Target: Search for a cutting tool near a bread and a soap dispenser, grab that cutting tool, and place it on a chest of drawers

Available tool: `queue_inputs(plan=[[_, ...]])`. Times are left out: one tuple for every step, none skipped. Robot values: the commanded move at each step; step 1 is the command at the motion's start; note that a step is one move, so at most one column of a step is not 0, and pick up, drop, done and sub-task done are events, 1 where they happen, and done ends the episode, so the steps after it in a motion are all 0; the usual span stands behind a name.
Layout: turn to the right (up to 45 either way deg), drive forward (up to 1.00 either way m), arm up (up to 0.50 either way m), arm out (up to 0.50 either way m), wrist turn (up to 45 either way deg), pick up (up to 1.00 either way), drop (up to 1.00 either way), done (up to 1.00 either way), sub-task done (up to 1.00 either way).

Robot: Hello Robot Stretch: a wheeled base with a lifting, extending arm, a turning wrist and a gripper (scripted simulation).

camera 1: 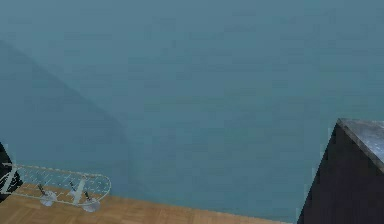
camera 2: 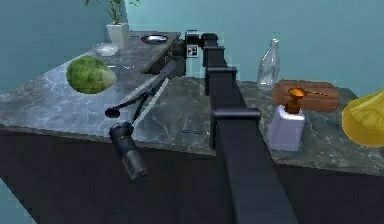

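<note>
On the dark marble counter a brown bread loaf lies behind a white soap dispenser with a brown pump. The arm reaches out across the counter. From its far end the gripper's thin fingers slant down toward the arm side view's left. A knife hangs there, clear of the countertop, and the gripper holds it. The knife's grey blade runs along the fingers, and its dark handle shows in front of the counter's front face.
A green round vegetable, a small bowl, a potted plant and a round dish sit toward the counter's back. A glass bottle and a yellow thing are on the right. A skateboard lies by the teal wall; a dark counter corner rises at the right.
</note>
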Motion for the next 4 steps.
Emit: queue_inputs(plan=[[0.0, 0.00, 0.00, -0.46, 0.0, 0.00, 0.00, 0.00, 0.00], [-45.0, 0.00, 0.00, 0.00, 0.0, 0.00, 0.00, 0.00, 0.00], [-39.0, 0.00, 0.00, 0.00, 0.0, 0.00, 0.00, 0.00, 0.00], [0.0, 1.00, 0.00, 0.00, 0.0, 0.00, 0.00, 0.00, 0.00]])
